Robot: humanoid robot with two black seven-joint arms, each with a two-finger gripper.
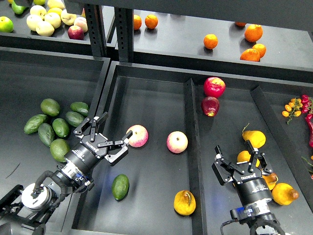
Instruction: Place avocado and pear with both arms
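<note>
A dark green avocado [120, 186] and a golden pear [185, 202] lie in the middle bin, near its front. My left gripper [117, 126] is open and empty, above and left of that avocado, its fingertips close to a pink-yellow apple [139, 136]. More avocados [54, 125] lie in the left bin. My right gripper [234, 147] is open over the right bin, its right finger over a pear [246, 157]; I cannot tell if they touch. Other pears [254, 138] [284, 194] lie around it.
A second apple [177, 142] and two red fruits [214, 86] lie in the middle and right bins. A raised divider [191, 147] separates those bins. Oranges [253, 33] and pale fruits [45, 22] sit on the back shelf. Small red and orange fruits [296, 107] lie far right.
</note>
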